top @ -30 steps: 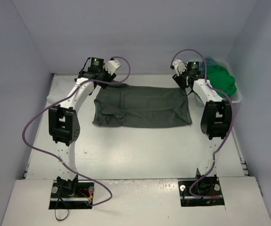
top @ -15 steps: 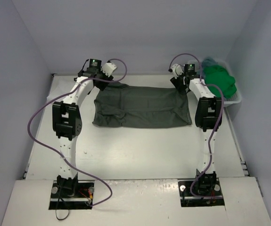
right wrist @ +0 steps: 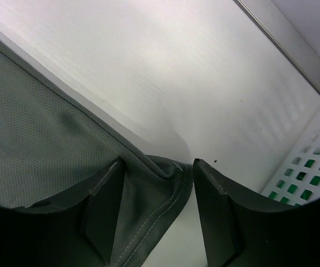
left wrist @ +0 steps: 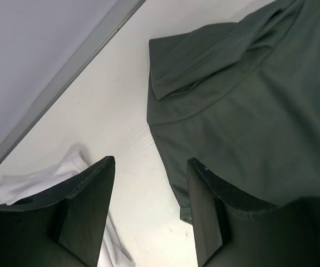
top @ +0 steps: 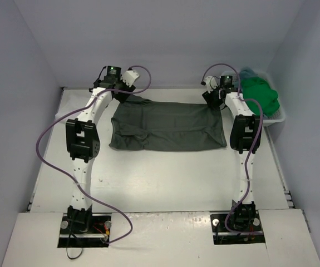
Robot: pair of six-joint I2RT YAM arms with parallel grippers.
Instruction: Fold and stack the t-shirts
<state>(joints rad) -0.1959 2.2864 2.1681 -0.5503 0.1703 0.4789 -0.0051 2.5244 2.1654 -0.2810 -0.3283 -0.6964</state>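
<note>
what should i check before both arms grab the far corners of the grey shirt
1. Right gripper open, dark grey shirt corner between its jaws: ok.
2. Left gripper open, mostly bare table between its jaws, shirt edge off to one side: not ok.
3. Shirt spread flat on the table: ok, slight creases.
4. White cloth beside the left gripper, clear of the pinch: cannot tell.
5. Green shirt in the basket, out of the way: ok.

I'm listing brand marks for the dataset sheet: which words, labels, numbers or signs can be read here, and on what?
None can be read.
The dark grey t-shirt is plain, no print or tag showing.
The green t-shirt and the white basket bear no lettering.
The left arm and right arm show a small green light each, no legible marking.
</note>
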